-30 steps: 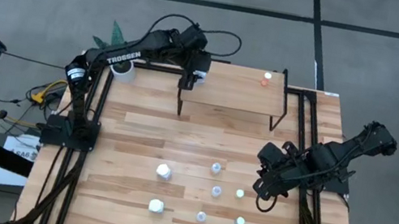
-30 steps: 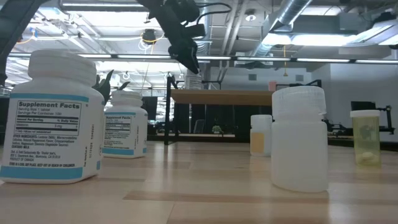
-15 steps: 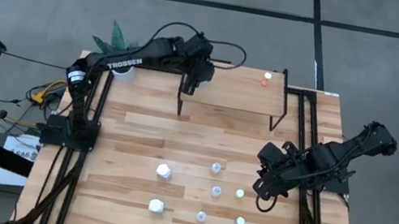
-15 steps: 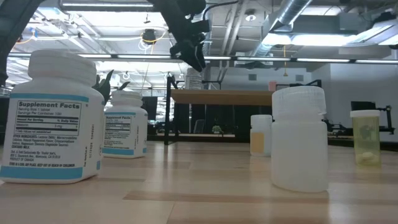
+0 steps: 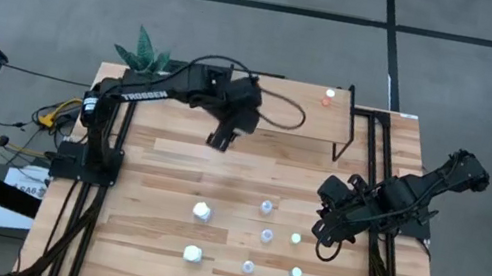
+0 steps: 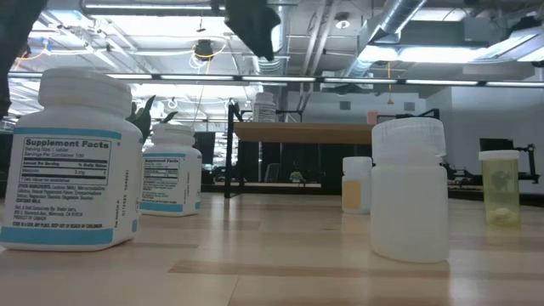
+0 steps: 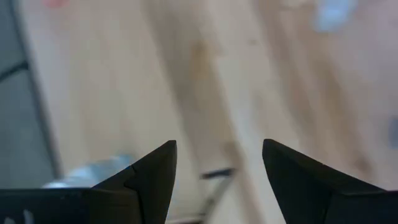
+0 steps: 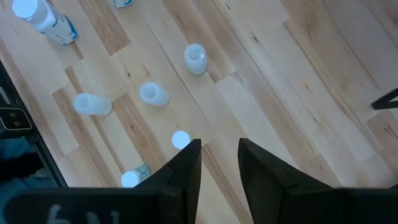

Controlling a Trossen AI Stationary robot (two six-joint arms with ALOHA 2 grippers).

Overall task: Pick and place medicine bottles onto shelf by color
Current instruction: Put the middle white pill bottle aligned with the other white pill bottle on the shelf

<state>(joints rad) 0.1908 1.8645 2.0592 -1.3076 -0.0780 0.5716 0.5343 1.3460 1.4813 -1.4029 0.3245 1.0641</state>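
Observation:
The shelf (image 5: 301,112) stands at the table's far side with a white-capped orange-red bottle (image 5: 328,97) on its far right. A white bottle (image 6: 265,106) stands on its left end; in the high view my left arm hides it. My left gripper (image 5: 222,139) hangs open and empty above the shelf's near left corner. Two white bottles (image 5: 202,210), three bluish ones (image 5: 266,207) and two green-capped ones (image 5: 295,238) stand on the table's near half. My right gripper (image 5: 325,238) hangs open at their right, holding nothing.
A green plant (image 5: 143,47) stands at the table's far left corner, behind my left arm. The shelf's black legs (image 5: 338,144) reach down to the tabletop. Bare planks (image 5: 171,160) lie between the shelf and the bottles.
My left gripper has drawn away from the white bottle on the shelf's left end, rising a little and swinging toward the table's near edge, past the shelf's front. It stays open and empty. The white bottle stays standing on the shelf.

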